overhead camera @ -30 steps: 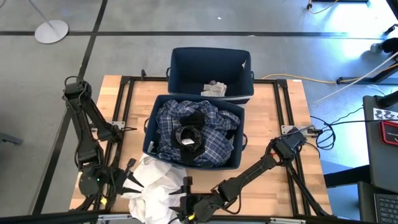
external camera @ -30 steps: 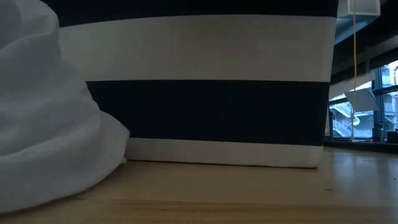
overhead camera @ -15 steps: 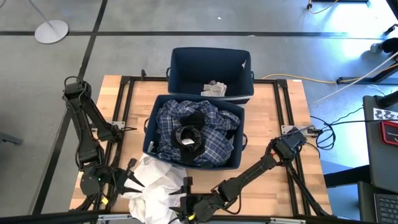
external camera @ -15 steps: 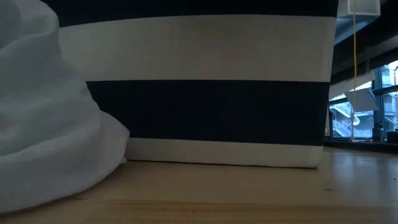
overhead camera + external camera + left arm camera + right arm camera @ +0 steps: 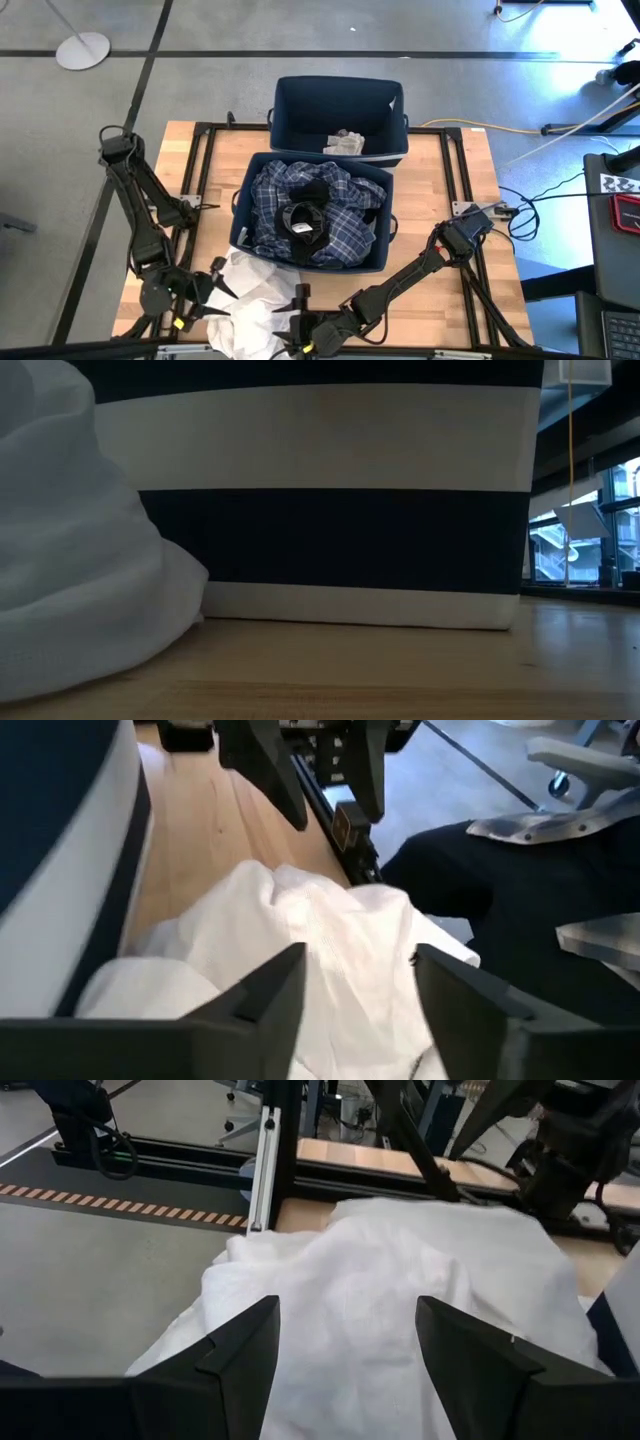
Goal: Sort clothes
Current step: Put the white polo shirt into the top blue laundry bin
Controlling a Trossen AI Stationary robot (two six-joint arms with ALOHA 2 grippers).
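Both arms reach low, left gripper [image 5: 212, 291] and right gripper [image 5: 291, 322] spread apart.

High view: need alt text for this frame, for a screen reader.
Seen from above, a white garment lies crumpled at the wooden table's near edge, with the open left gripper and open right gripper on either side of it. Behind it, a navy bin holds plaid and black clothes; a second bin beyond is almost empty.
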